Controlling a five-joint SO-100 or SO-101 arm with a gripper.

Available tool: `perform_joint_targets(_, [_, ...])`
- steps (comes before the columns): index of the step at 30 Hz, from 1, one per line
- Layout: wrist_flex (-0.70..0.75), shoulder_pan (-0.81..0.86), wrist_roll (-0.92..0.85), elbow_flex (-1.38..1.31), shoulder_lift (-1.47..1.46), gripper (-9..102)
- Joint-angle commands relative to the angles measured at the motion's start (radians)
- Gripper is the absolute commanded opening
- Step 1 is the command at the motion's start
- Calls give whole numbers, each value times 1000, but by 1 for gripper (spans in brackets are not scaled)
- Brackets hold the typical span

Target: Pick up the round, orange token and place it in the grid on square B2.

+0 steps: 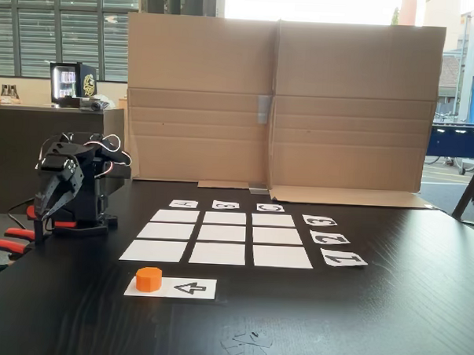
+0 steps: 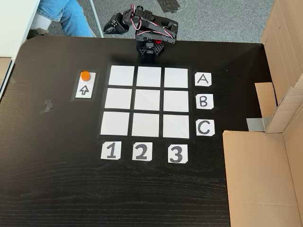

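The orange token (image 1: 148, 279) (image 2: 85, 75) stands on one end of a white strip with a black arrow (image 1: 190, 288) (image 2: 84, 90), beside the grid (image 1: 175, 216) (image 2: 121, 75). Square B2 (image 1: 223, 233) (image 2: 147, 100), the centre rectangle, is bare. The arm is folded at the table edge by the A row. My gripper (image 1: 43, 218) (image 2: 108, 29) hangs over that edge, well away from the token. Its fingers look shut with nothing between them.
A tall cardboard wall (image 1: 280, 101) (image 2: 265, 175) stands past the 3 column. Letter and number labels (image 2: 202, 101) edge the grid. Orange clamps (image 1: 6, 242) hold the arm's base. A person's legs in jeans (image 2: 66, 16) are beyond the table by the arm.
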Motion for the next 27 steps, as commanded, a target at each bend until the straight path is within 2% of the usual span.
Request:
perform_joint_targets(1, [-83,46,-74,17,11,-1])
perform_joint_targets(14, [-101,35,-80,14,0,0])
perform_joint_targets(17, [-126,18,-81,-14,-48,11])
perform_joint_targets(20, [-103,5,-86,-100,-147,12])
perform_joint_targets(27, [-6,-29,-61,-449,-502,24])
